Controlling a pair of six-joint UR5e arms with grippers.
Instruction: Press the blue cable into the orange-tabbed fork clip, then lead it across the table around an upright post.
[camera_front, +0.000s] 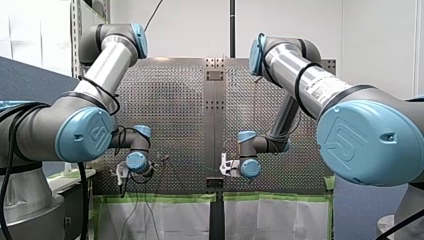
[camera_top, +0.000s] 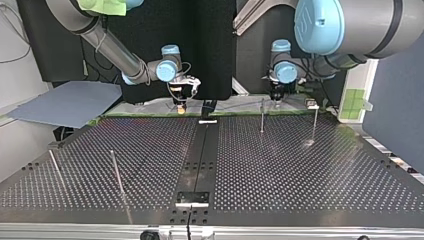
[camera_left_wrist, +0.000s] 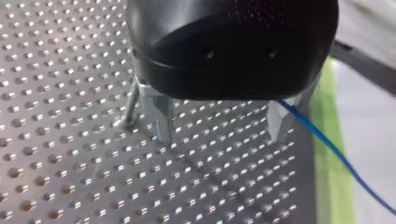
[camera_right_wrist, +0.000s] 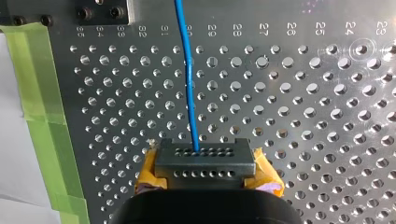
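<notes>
My right claw (camera_right_wrist: 205, 157) is pinching the blue cable (camera_right_wrist: 189, 79) over the perforated surface (camera_right_wrist: 303, 102), while my left claw (camera_left_wrist: 220, 136) is hanging wide open, cable running beside one finger.

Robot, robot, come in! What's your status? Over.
Right gripper shut on blue cable. Left gripper open, cable running past one finger. Upright post close beside left gripper's other finger. Orange-tabbed clip not made out.
</notes>
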